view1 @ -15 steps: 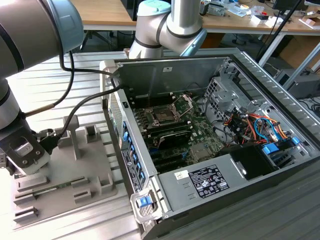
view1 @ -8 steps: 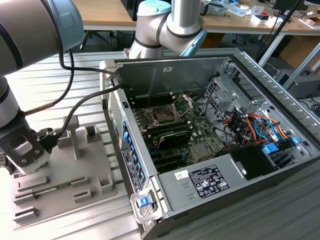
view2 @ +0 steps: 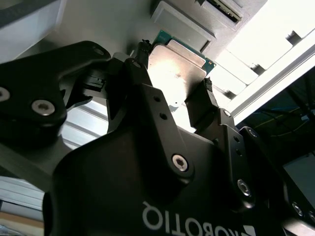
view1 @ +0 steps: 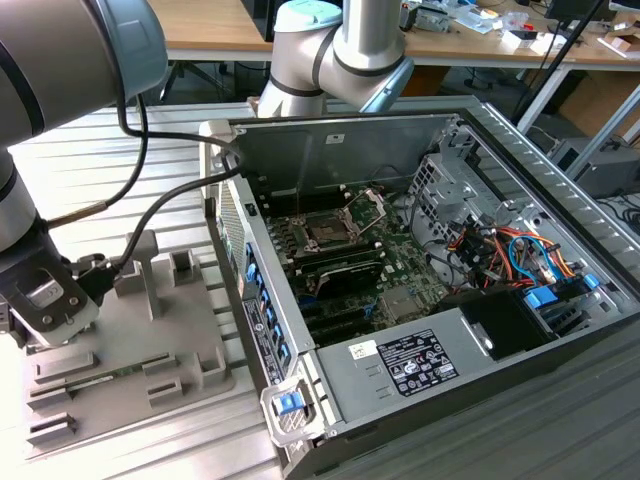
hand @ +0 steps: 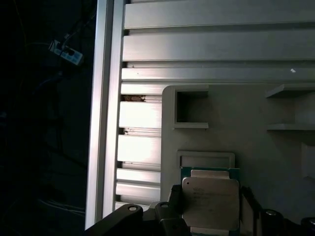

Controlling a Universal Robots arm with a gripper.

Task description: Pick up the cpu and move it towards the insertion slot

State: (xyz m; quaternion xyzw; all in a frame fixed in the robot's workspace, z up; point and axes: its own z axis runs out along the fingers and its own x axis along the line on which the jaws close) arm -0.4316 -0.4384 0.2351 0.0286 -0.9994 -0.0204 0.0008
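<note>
Over the grey tray (hand: 275, 147), the pincer (view2: 174, 68) narrowly grips the cpu (hand: 210, 204), fingertips (view2: 205, 89) against opposite edges.

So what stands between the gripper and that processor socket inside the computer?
In the exterior view, the grey tray's upright blocks and the computer case's metal side wall lie between the gripper and the insertion slot.

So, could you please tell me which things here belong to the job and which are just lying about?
Job: cpu, tool closed on it, insertion slot.
Lying about: grey tray, memory slots, coloured cables.
</note>
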